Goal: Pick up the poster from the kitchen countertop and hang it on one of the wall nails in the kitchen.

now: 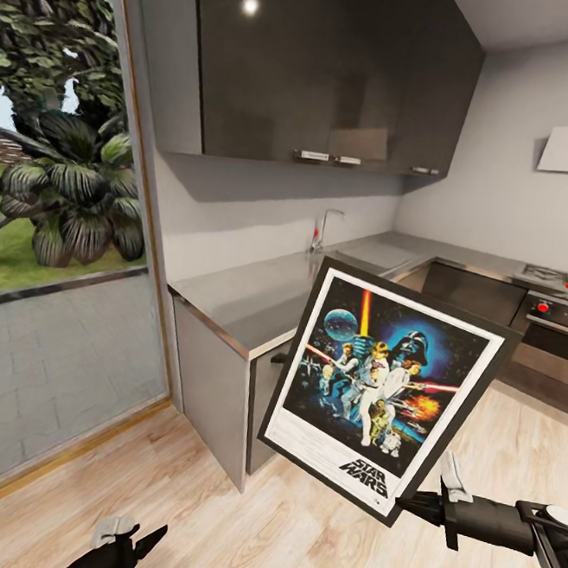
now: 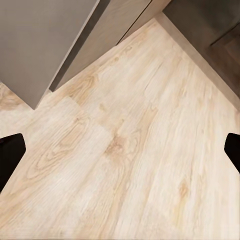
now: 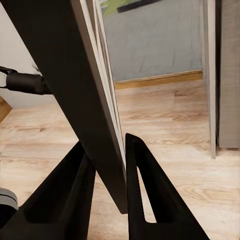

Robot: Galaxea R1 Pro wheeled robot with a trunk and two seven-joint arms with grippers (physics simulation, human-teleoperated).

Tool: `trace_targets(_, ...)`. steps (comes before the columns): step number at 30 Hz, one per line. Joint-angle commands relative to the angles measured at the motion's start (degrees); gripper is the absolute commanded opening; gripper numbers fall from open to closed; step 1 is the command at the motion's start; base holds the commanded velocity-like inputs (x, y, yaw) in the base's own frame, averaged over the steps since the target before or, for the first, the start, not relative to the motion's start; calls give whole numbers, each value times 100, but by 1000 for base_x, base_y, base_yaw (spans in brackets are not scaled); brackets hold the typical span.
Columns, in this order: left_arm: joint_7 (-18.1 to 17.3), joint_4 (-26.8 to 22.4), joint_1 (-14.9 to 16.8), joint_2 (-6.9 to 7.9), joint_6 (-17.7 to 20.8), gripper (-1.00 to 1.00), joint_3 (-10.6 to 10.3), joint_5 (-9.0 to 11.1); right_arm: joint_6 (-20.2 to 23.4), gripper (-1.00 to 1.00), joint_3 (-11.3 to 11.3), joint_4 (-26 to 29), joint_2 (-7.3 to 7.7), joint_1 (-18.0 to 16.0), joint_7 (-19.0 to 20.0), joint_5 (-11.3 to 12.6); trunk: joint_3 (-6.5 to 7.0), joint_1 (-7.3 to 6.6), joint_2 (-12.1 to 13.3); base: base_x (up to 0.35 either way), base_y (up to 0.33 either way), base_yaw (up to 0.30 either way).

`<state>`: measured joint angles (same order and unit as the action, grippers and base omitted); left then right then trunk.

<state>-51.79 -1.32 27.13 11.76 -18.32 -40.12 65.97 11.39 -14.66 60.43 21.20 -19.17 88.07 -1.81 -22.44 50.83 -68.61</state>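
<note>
Clearly, poster (image 1: 385, 384) lettering reads "STAR WARS".

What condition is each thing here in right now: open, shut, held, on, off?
Black-framed Star Wars poster: tilted, held off the counter by its lower corner.
Right gripper: shut on the poster's edge.
Left gripper: open, empty, over the wood floor.
Glossy dark upper cabinets: doors shut.
Chrome tap: no water visible.
</note>
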Motion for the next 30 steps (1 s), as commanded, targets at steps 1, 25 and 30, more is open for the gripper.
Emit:
trace_targets(1, -5, 0, 3, 2, -31, 100, -49, 36, 74, -100, -9, 4, -2, -5, 35, -17, 2, -23, 37, 0, 0, 0)
trace_targets(25, 2, 0, 3, 2, -28, 100, -49, 38, 69, -100, -11, 4, -2, -3, 35, -18, 212, -550, 1000, 0, 0, 0)
trace_targets(30, 2, 3, 3, 2, -24, 100, -49, 38, 67, -100, -11, 4, -2, -4, 35, -20, 255, -660, 1200, 0, 0, 0)
